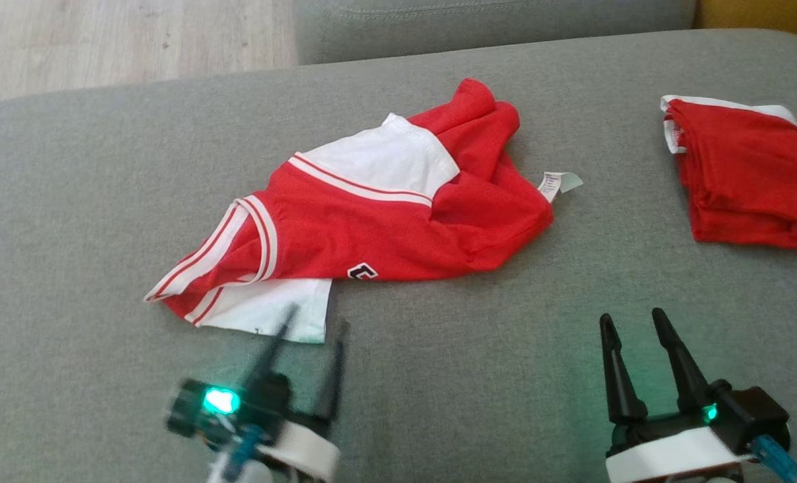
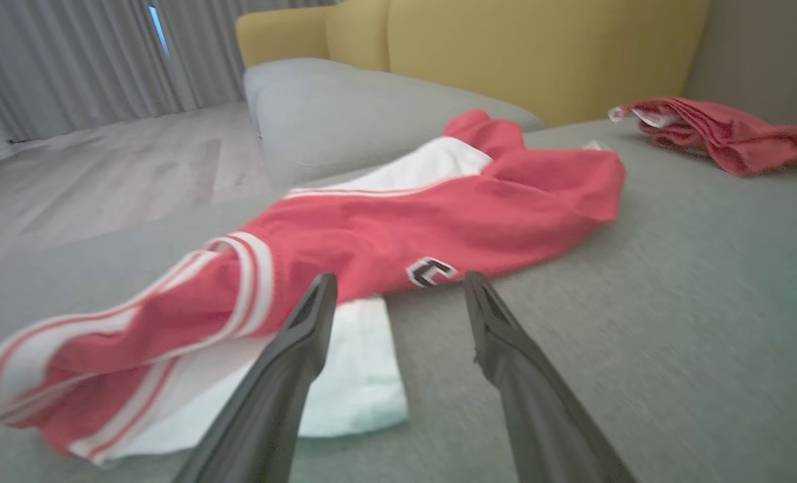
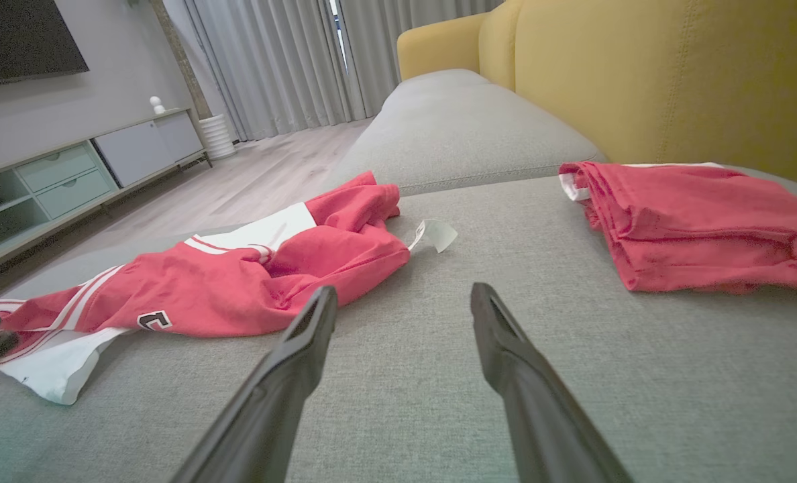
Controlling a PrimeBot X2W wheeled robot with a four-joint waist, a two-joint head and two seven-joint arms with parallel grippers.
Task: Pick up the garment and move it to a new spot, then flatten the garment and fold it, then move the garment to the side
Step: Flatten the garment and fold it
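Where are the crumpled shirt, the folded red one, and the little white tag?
crumpled shirt (image 1: 372,235): head view, red chest panel.
folded red one (image 1: 754,181): head view, top layer.
white tag (image 1: 554,185): head view, its middle.

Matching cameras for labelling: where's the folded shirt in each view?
Head view: folded shirt at the right edge, upper half.
Left wrist view: folded shirt upper right, beyond the crumpled shirt.
Right wrist view: folded shirt on the right, mid-height.
Shared landmark: the dark logo on the crumpled shirt's near edge.
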